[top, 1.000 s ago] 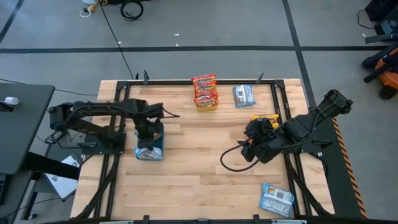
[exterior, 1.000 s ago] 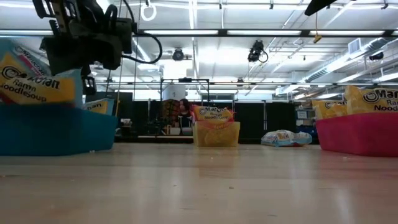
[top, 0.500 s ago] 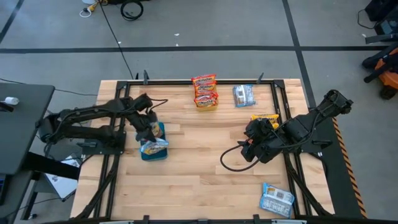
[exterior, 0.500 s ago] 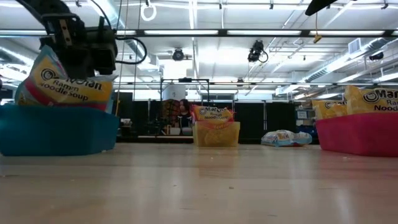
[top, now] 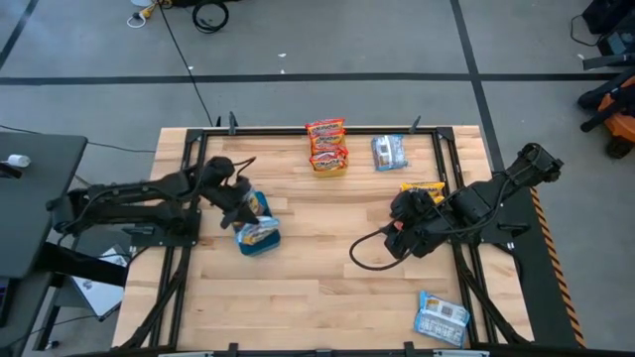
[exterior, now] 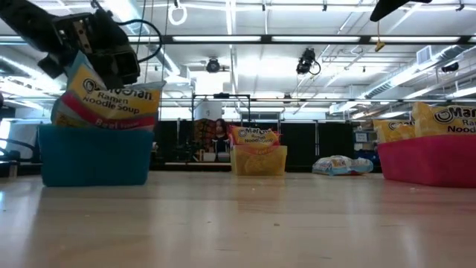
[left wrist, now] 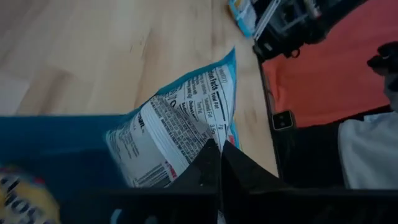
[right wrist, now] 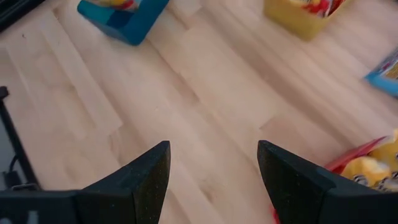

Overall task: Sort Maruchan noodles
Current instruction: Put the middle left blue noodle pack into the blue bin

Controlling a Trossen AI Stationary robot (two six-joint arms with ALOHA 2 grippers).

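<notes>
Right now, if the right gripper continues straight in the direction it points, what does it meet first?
Probably nothing close: the open right gripper points mostly down at the bare table top. The table top seems first in line, though depth is unclear.

free: table (top: pixel 327 268) centre | obstacles: blue bin (top: pixel 258 238) left, yellow bin (top: pixel 328 164) far edge

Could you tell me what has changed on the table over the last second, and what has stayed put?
The left gripper, shut, has swung from above the blue bin toward the table's far side, and the bin has slid toward the table's middle. In the left wrist view a blue-and-white packet lies against its closed fingers. The right gripper, open, the yellow bin and the loose packets have not moved.
</notes>
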